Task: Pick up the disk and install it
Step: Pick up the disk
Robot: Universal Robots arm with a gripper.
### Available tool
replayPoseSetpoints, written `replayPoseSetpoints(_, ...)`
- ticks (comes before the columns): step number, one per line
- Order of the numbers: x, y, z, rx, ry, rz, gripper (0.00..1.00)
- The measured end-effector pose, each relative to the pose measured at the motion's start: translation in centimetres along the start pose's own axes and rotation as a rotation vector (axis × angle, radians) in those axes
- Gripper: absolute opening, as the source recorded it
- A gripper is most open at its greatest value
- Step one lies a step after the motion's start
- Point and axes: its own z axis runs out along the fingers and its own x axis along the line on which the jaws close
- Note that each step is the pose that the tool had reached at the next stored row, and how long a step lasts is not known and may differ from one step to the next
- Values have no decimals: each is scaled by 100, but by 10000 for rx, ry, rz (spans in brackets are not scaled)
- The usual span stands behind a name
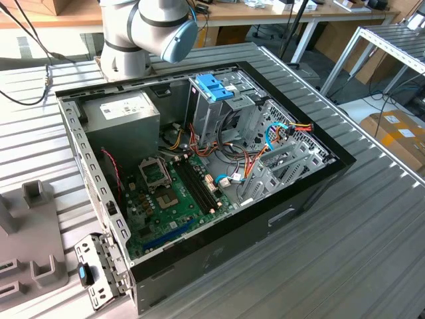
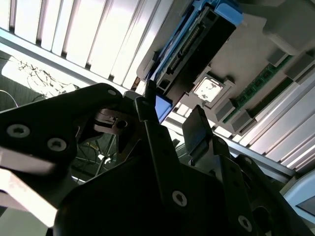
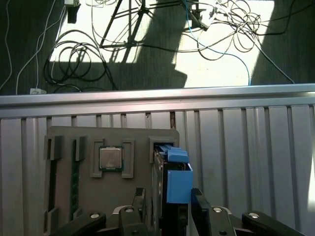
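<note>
**End effector astride the disk, grasp not yet made**

Closest to my wrist cameras, the end effector [image 3: 168,196] has its fingers apart, one on each side of the disk [image 3: 172,184]. In the second wrist view I see a sliver of light between the end effector [image 2: 172,101] and the blue rail on the disk [image 2: 197,44], so I judge it is not clamped.

The disk stands on edge in a slot of the grey tray [image 3: 138,137], blue rail toward the camera. In the same tray, just beside the disk's slot, a chip [image 3: 110,158] lies flat in its own pocket. The tray rests on the slatted tabletop [image 3: 246,162], and past the tabletop's edge is the floor [image 3: 147,64] with loose cables.

In the exterior view the tray [image 1: 33,226] sits on the tabletop [image 1: 372,232] at the exterior view's left of the open case [image 1: 265,219], well apart from the drive cage [image 1: 216,100] with its blue handle.

As I read it, the task is barely begun: the approach is made, but the disk is neither gripped nor lifted, and the whole install is left.
</note>
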Motion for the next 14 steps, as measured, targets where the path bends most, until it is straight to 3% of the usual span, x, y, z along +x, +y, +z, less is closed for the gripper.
replayPoseSetpoints(14, 1, 0, 28, 0, 0, 0, 49)
